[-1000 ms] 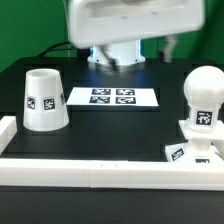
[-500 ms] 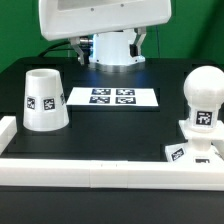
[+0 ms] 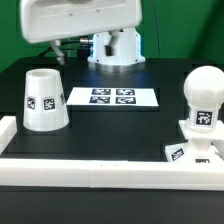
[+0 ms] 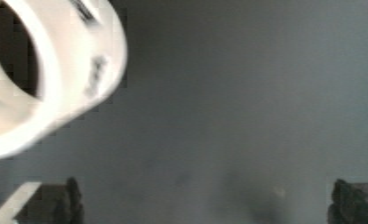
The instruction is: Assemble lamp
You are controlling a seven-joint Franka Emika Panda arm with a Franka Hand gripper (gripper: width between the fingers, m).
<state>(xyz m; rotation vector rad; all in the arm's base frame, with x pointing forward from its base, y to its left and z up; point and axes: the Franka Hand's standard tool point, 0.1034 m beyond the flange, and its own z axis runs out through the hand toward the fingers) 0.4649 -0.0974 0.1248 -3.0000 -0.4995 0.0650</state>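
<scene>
The white tapered shade (image 3: 43, 100) stands on the black table at the exterior view's left, open end up, with a tag on its side. Its round rim (image 4: 65, 85) also shows in the wrist view, blurred. The round-topped bulb (image 3: 205, 98) stands upright on the square base (image 3: 192, 152) at the exterior view's right. The arm's white hand (image 3: 80, 20) hangs high above the table, behind and above the shade. My gripper (image 4: 206, 200) is open wide and empty, with both dark fingertips (image 4: 53, 200) over bare table beside the shade.
The marker board (image 3: 112, 97) lies flat at the middle back of the table. White border rails run along the front (image 3: 100, 172) and the left edge (image 3: 8, 130). The arm's pedestal (image 3: 118, 48) stands behind the marker board.
The hand has moved steadily toward the exterior view's left, from above the marker board to above the shade's side. The lamp parts have not moved.
</scene>
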